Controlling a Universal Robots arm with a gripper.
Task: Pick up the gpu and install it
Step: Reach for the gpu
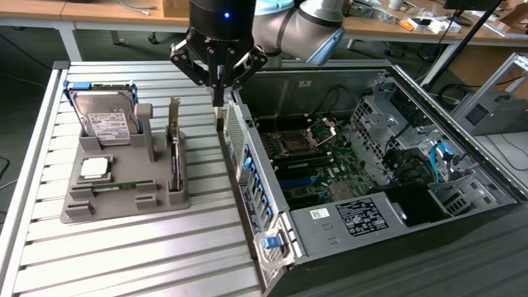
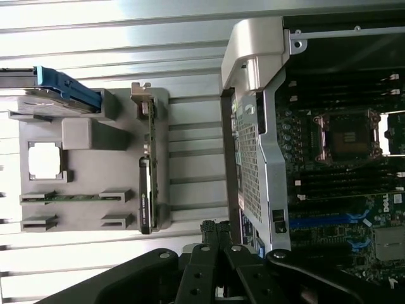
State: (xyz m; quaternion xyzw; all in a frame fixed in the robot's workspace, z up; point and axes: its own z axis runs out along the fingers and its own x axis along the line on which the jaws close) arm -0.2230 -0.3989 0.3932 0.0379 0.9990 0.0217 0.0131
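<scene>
Tool [image 1: 219,99] [image 2: 215,229]: fingers pressed together, nothing between them. It hangs tip-down over the gap between the holder and the case, roughly above the case's [image 1: 239,142] [image 2: 250,158] perforated wall and touching nothing that I can see.

Nearest to the tool, on one side: that case wall, and past it the board [image 1: 313,161] [image 2: 342,183] lying open to view. The blue slots look vacant; no card is seated in them, as far as I can judge.

On the other side, lower than the tool: gpu [image 1: 175,154] [image 2: 147,177]. It stands on edge in the holder's slot closest to the tool, with its silvery bracket at one end rising above the holder. The gpu is apart from the tool, not gripped.

Further off: the rest of the grey holder [image 1: 123,204] [image 2: 82,136], carrying a memory stick [image 1: 115,185] [image 2: 76,197], a chip [image 1: 95,167] [image 2: 45,159] and, farthest away, the drive [image 1: 106,120] [image 2: 66,88] in its blue frame. All of it rests on the slatted counter [image 1: 123,260] [image 2: 190,38].

Progress: none showing. The gpu is in its holder, so pick-up is not done and neither is install. Judged position: early approach phase, tool near the gpu but not yet on it.
</scene>
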